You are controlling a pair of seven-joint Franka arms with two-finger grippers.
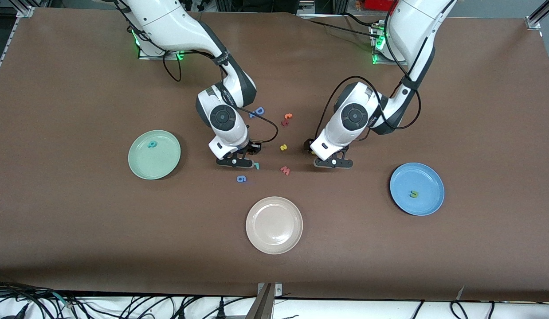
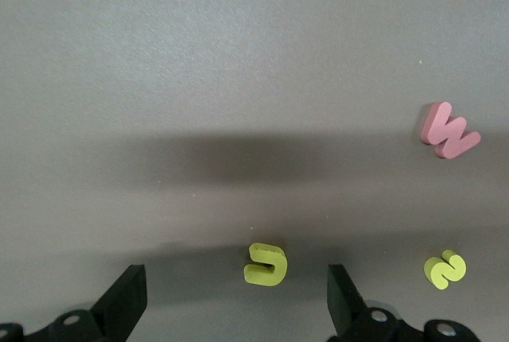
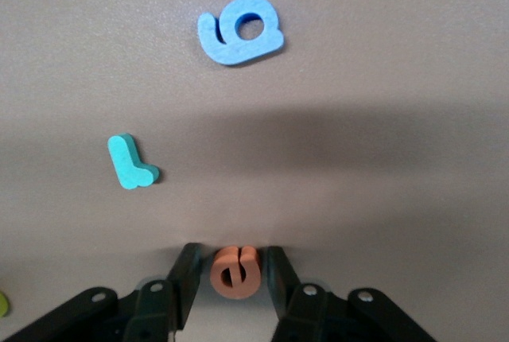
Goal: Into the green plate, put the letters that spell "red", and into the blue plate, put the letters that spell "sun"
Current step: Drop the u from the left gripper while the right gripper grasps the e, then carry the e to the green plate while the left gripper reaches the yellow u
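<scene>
My right gripper (image 1: pixel 234 161) is down at the table between the green plate (image 1: pixel 137 166) and the pink w, its fingers closed in on both sides of the orange e (image 3: pixel 235 271). The teal r (image 3: pixel 131 163) lies beside it. The teal d (image 1: pixel 152 144) is in the green plate. My left gripper (image 1: pixel 333 163) hangs open and low, with a yellow-green u-or-n letter (image 2: pixel 265 265) lying on the table between its fingers, untouched. The yellow s (image 2: pixel 444 270) lies close by. The blue plate (image 1: pixel 427 179) holds another yellow-green letter (image 1: pixel 414 194).
A blue 6 (image 1: pixel 241 178) and a pink w (image 1: pixel 285 170) lie nearer the front camera than the grippers. A blue D (image 1: pixel 258 111) and a red-orange letter pair (image 1: pixel 287 118) lie toward the bases. A beige-white plate (image 1: pixel 274 208) sits nearest the camera.
</scene>
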